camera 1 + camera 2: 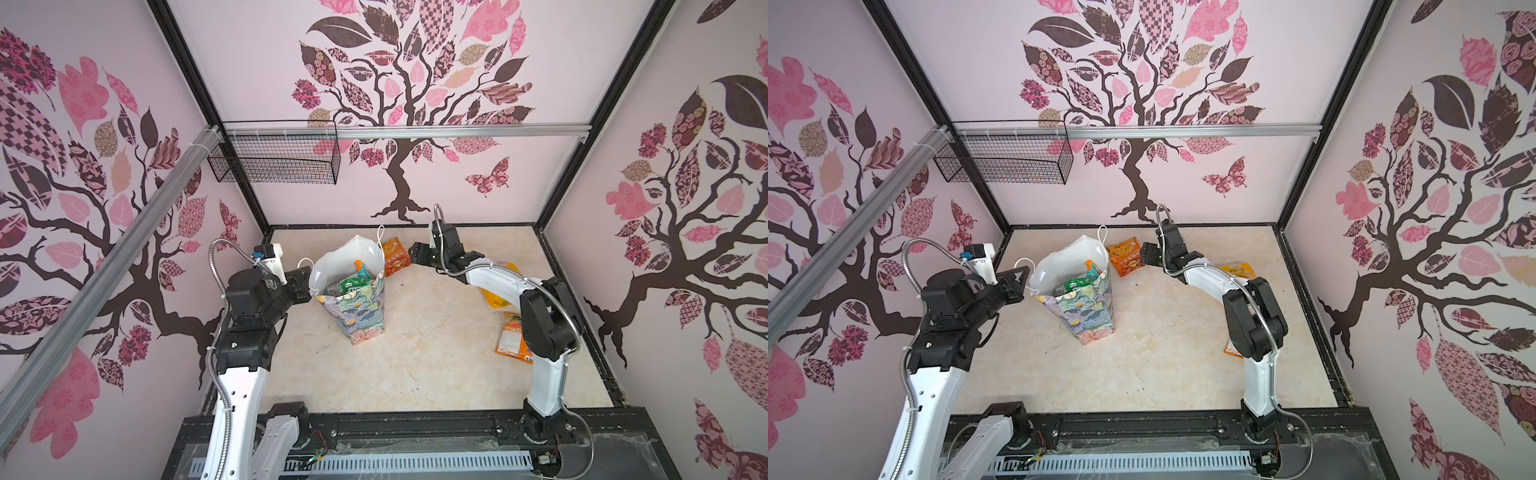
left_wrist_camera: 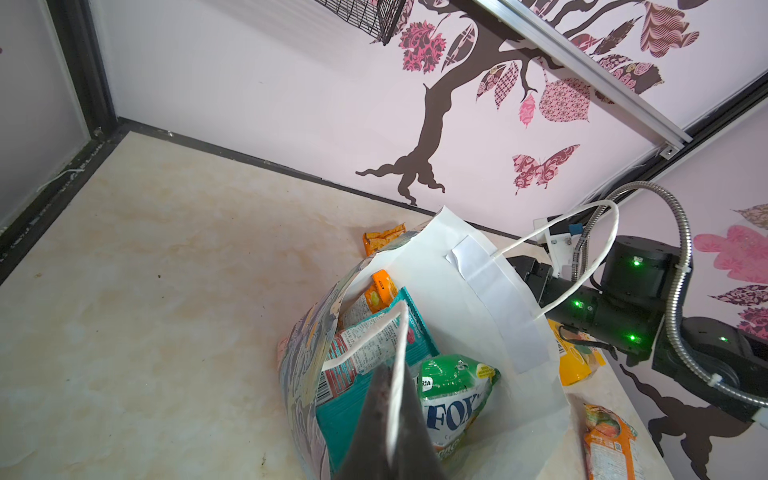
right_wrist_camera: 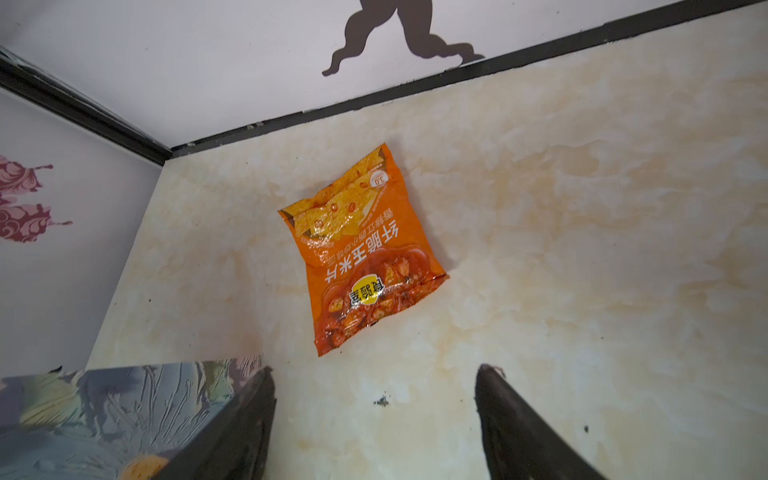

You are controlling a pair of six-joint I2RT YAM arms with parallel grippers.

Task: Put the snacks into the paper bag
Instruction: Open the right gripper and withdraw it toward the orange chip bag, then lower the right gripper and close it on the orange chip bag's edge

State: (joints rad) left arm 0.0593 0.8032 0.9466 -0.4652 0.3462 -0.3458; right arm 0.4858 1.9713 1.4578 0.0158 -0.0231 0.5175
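Now we see the paper bag (image 1: 356, 309) upright on the table (image 1: 415, 365), with a green packet (image 2: 453, 395), a teal packet (image 2: 336, 419) and a small orange packet (image 2: 382, 289) inside. Our left gripper (image 2: 390, 399) pinches its white handle. Our right gripper (image 3: 374, 374), jaws wide, hangs beside the bag, facing an orange chip packet (image 3: 361, 253) behind it.
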